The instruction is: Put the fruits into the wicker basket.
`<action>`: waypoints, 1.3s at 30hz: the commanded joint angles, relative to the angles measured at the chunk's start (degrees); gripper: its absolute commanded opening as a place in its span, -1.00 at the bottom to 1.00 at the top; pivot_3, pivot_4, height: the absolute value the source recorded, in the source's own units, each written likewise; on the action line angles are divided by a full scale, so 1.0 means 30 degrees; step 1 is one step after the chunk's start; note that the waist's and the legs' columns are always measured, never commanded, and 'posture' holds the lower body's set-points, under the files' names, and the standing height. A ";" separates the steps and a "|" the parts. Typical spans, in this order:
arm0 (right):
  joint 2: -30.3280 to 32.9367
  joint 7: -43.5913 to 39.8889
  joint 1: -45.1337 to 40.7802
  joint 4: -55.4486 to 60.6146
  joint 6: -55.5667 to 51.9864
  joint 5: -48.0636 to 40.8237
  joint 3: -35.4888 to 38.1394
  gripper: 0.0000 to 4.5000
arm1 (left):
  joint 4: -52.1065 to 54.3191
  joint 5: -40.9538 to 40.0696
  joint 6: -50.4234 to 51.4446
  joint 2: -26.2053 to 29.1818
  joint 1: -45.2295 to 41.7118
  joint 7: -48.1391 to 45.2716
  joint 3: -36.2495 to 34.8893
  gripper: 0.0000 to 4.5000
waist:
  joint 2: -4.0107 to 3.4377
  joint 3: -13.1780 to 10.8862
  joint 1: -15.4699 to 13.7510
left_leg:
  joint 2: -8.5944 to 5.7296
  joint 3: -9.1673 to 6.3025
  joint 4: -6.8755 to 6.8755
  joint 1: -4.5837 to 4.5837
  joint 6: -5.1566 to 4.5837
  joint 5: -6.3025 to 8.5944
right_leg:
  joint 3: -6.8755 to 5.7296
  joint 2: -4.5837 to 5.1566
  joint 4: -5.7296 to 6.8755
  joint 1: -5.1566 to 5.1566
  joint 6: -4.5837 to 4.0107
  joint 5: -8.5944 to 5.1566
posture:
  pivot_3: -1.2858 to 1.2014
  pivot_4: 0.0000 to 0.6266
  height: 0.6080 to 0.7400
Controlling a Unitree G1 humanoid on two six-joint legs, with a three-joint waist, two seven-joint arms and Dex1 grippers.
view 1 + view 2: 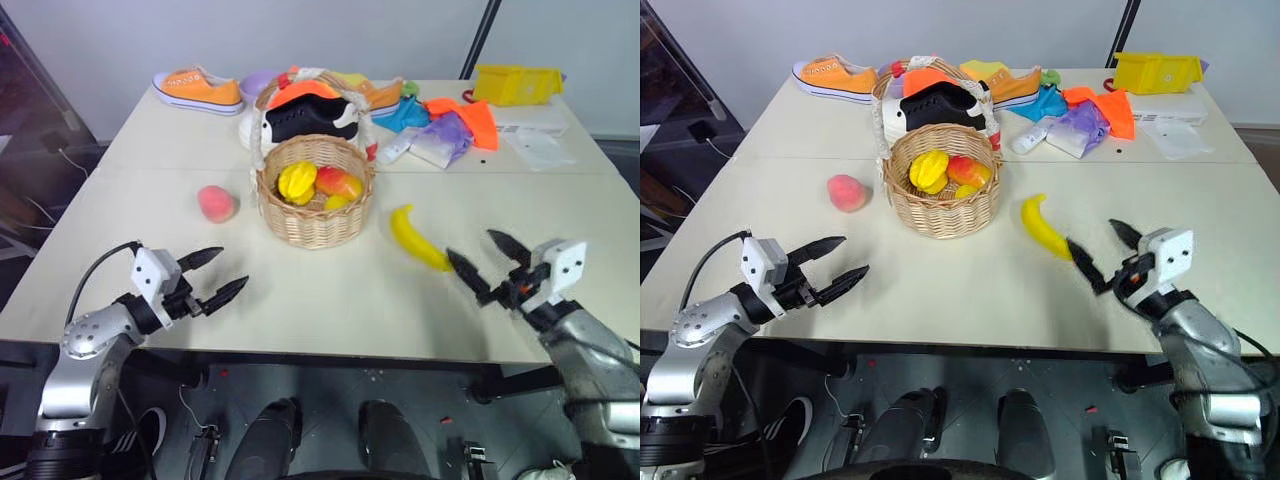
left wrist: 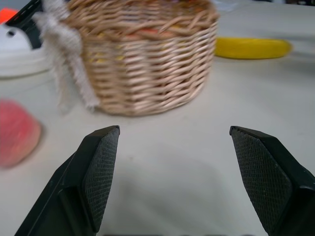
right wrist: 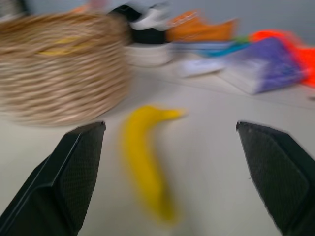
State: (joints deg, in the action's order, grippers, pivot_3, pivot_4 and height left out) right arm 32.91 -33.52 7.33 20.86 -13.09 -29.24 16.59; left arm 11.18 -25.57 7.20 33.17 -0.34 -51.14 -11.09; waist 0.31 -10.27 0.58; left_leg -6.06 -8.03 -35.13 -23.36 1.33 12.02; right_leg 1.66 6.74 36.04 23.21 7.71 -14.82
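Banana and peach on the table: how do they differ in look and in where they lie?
The banana is yellow, long and curved; the peach is pink-red and round. The banana lies on the robot's right of the wicker basket, just ahead of the open right gripper; the peach lies on the basket's left, farther from the open left gripper. Both rest on the table, outside the basket, touched by neither gripper.

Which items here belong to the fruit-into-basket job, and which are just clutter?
Job: basket; star fruit and mango in it; banana and peach on the table.
Clutter: orange sneaker, black shoe, cloths, yellow bin.
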 commanded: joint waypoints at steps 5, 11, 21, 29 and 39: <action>-0.0258 0.1908 0.0015 0.2274 -0.0798 0.2512 -0.1373 0.98 | 0.1067 0.0363 -0.0496 -0.1070 -0.0231 0.0770 0.1155 0.71 | 0.0007 0.0006 -0.0018 | 0.0003 -0.0001 0.0005 -0.0003 0.0000 0.0000 | 0.0003 0.0000 -0.0004 0.0010 0.0007 -0.0001 | 0.03 -0.52 1.00; 0.0290 0.2075 -0.2380 0.1237 -0.2317 0.3348 -0.2200 0.98 | 0.1176 0.0327 -0.0250 -0.0754 -0.0610 0.0427 0.1229 0.71 | 0.0009 0.0006 0.0003 | 0.0002 0.0004 0.0001 -0.0003 -0.0001 -0.0001 | -0.0001 -0.0006 -0.0004 0.0008 0.0011 -0.0001 | 0.03 -0.52 1.00; 0.1093 0.2642 -1.0107 -0.2352 -1.2121 0.3484 -0.4921 0.98 | 0.2489 -0.1413 0.2940 0.0917 -0.1956 -0.1625 0.2270 0.71 | 0.0020 0.0000 -0.0049 | 0.0001 -0.0013 0.0010 -0.0024 -0.0006 -0.0004 | -0.0025 -0.0007 -0.0007 0.0028 0.0011 0.0000 | 0.03 -0.52 1.00; 0.1017 0.2400 -1.1825 -0.4522 -1.3891 0.4101 -0.5973 0.98 | 0.3025 -0.1937 0.3195 0.0577 -0.2289 -0.1959 0.2648 0.71 | 0.0019 -0.0001 0.0054 | -0.0003 -0.0004 0.0016 -0.0031 -0.0017 0.0002 | -0.0025 0.0000 -0.0003 0.0040 0.0019 0.0006 | 0.03 -0.52 1.00; 0.0601 0.2187 -1.2047 -0.5117 -1.4271 0.4119 -0.5852 0.74 | 0.2886 -0.1766 0.2931 0.0379 -0.2055 -0.1693 0.2520 0.71 | 0.0019 -0.0001 0.0019 | -0.0007 -0.0001 0.0015 -0.0031 -0.0017 0.0002 | -0.0024 0.0000 -0.0004 0.0040 0.0024 0.0009 | 0.03 -0.52 1.00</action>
State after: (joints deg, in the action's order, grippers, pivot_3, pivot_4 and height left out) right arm 34.76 -27.00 -27.62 4.71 -56.84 -17.18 -1.79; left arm 18.54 -30.52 16.93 34.55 -6.48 -56.48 -2.89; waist 0.36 -10.27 0.63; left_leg -6.08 -8.03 -35.09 -23.45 1.28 12.03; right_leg 1.59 6.74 36.03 23.33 7.78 -14.79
